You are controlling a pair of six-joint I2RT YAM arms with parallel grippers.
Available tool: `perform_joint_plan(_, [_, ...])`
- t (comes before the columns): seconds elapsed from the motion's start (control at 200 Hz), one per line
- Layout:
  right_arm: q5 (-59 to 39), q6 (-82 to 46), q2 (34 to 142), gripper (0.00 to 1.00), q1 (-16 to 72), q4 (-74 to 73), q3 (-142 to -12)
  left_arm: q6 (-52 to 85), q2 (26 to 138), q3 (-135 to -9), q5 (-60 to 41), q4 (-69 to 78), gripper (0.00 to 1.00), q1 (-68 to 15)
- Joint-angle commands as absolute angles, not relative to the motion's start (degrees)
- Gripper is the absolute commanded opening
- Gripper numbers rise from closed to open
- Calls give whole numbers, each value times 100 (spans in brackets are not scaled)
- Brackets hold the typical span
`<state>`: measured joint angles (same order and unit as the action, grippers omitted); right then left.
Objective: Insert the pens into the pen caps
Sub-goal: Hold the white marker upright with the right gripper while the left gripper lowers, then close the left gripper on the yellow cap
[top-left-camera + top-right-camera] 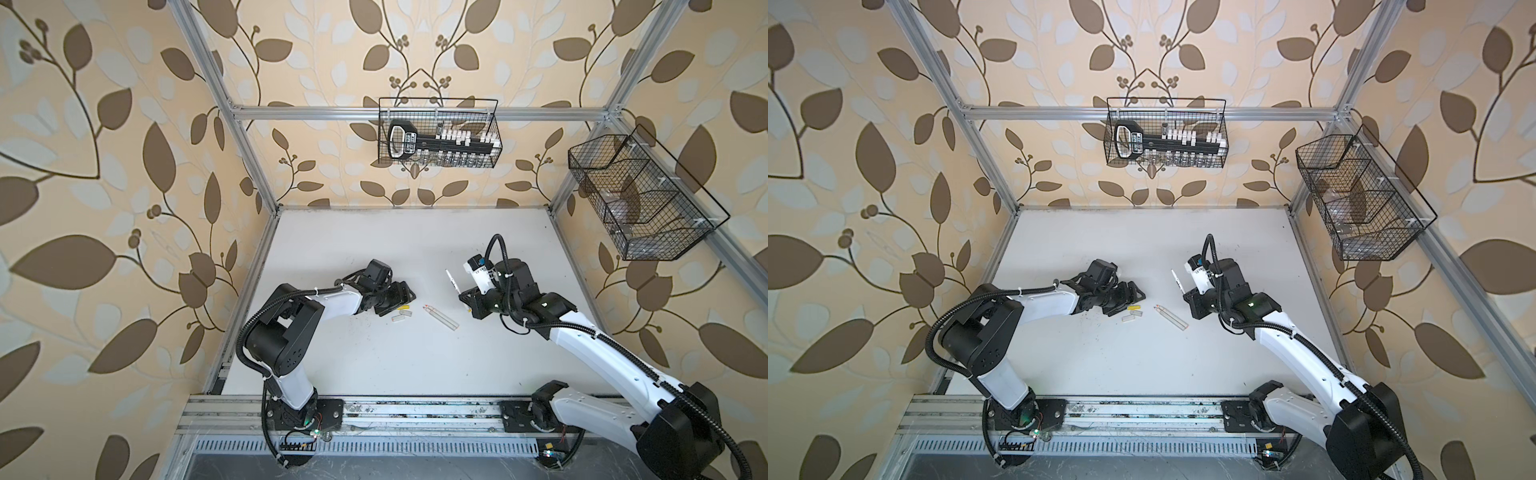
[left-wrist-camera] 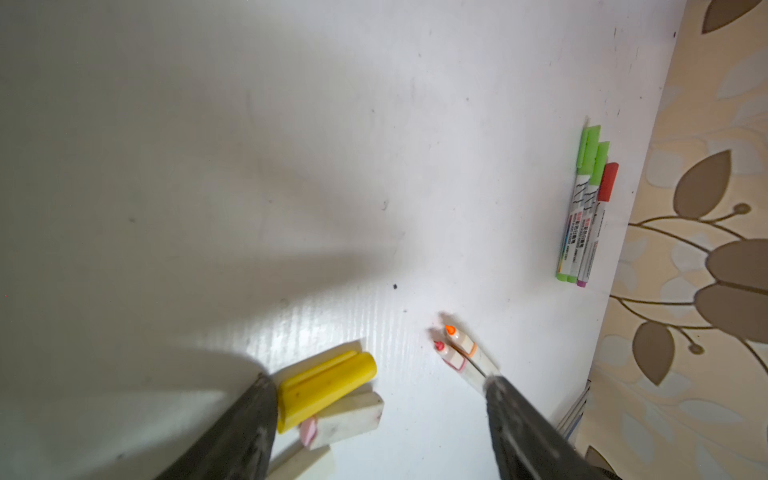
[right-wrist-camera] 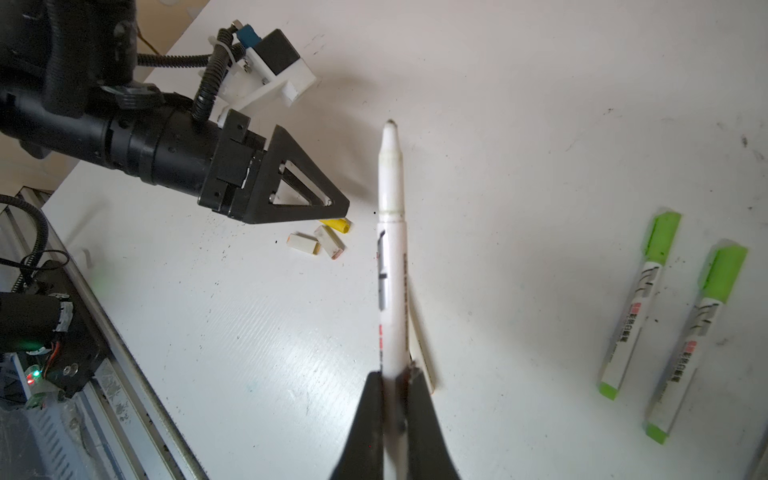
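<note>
The right gripper (image 3: pixel 392 376) clamps the white pen (image 3: pixel 390 249) by its tail, tip free for capping; the left gripper (image 2: pixel 379 380), wide and empty, straddles the yellow cap (image 2: pixel 324 386) at the bench (image 2: pixel 249 166) centre.

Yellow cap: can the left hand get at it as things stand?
Probably yes. The left hand hangs open right at the yellow cap, nothing lying on it; the whitish caps close beside it may get nudged.
</note>
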<state>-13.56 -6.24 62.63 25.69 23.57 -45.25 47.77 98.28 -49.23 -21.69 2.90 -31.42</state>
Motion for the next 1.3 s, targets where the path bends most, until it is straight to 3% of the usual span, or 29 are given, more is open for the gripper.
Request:
perform_joint_plan(0.0, [-1470, -629, 6192, 4, 2540, 2382, -4451, 5067, 10048, -4984, -2185, 147, 80, -3274])
perform_joint_plan(0.585, [-1459, -686, 6067, 4, 2558, 2386, -4333, 4778, 11214, -6348, -2635, 589, 81, -3262])
perform_joint_plan(0.85, [-1483, -676, 6134, 4, 2565, 2354, -4331, 4676, 10428, -5960, -1960, -64, 79, -3149])
perform_joint_plan(1.03, [-1491, -665, 6130, 4, 2566, 2352, -4342, 4896, 10311, -5846, -2159, -405, 67, -3181])
perform_joint_plan(1.295, [-1475, -663, 6124, 4, 2597, 2347, -4315, 5133, 10216, -5770, -2216, -483, 68, -3359])
